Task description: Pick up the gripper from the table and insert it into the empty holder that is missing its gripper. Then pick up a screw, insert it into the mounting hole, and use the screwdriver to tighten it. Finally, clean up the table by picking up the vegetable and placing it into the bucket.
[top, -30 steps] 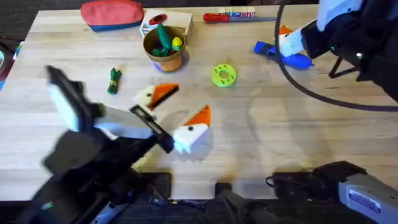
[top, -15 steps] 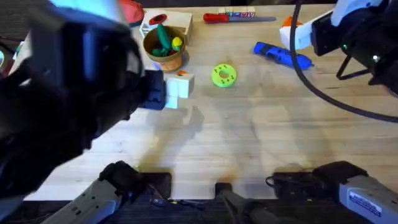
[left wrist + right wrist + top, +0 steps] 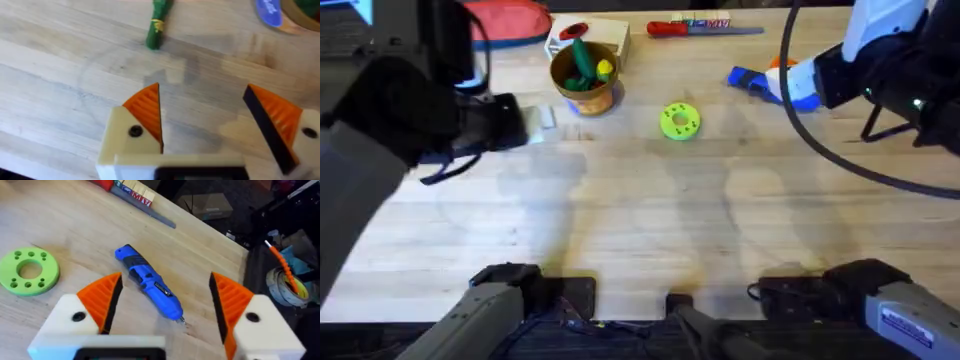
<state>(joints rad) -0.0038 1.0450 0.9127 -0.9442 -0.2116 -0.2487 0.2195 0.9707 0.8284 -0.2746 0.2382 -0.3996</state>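
Above screwdriver (image 3: 149,286), right claw (image 3: 162,302) again.

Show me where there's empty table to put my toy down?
The widest bare wood is the middle and near side of the table, in front of the green ring. It's crowded along the far edge: the bucket, red-handled file and blue screwdriver.

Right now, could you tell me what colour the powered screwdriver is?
Bright blue; the screwdriver shows best in the right wrist view.
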